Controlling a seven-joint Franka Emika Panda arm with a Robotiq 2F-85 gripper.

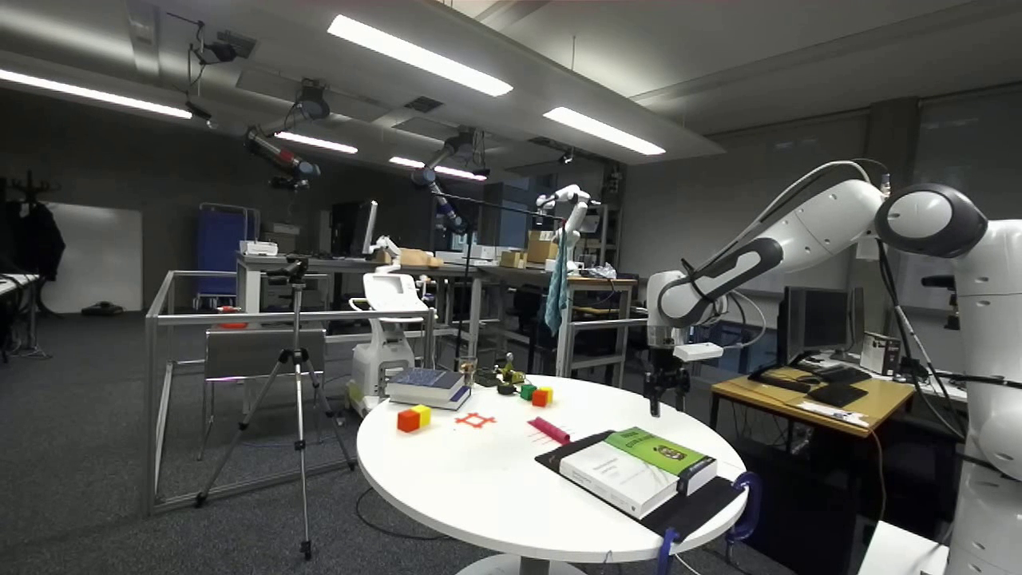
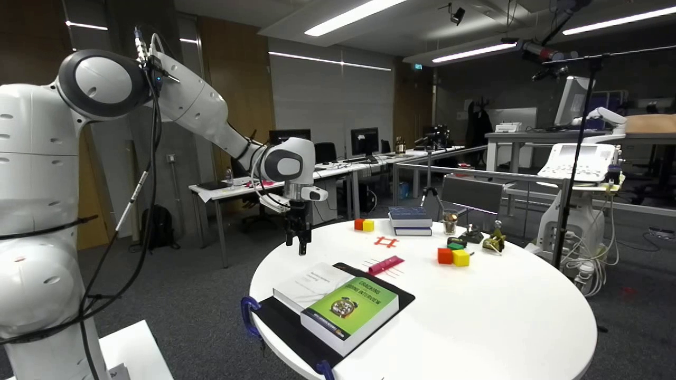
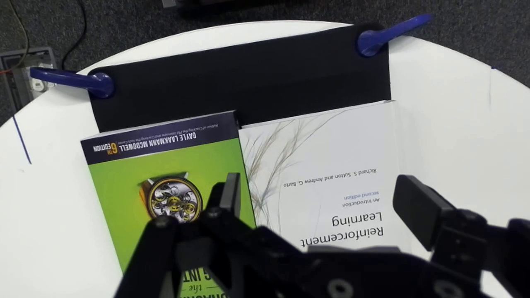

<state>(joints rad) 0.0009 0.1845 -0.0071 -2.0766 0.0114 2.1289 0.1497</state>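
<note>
A black gripper (image 3: 318, 186) hangs spread near a thick white paperback (image 2: 311, 285); blue C-clamps (image 3: 369, 43) pin its black mat (image 3: 240, 82) to the round white worktop's (image 2: 475, 316) edge, presumably against slipping.

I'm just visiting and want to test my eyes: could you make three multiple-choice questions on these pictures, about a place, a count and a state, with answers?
1. Where is the green book?
A) On the floor
B) On the black mat
C) On the blue books

2. How many blue clamps sit at the mat's corners?
A) Four
B) One
C) Two

3. How does the claw stand?
A) Open, holding nothing
B) Shut, holding nothing
C) Shut on a red cube

1: B, since both exterior views show it lying on the mat beside the white book.
2: C, since the wrist view shows one on each of two corners.
3: A, since its fingers stand apart and grip nothing.
</note>
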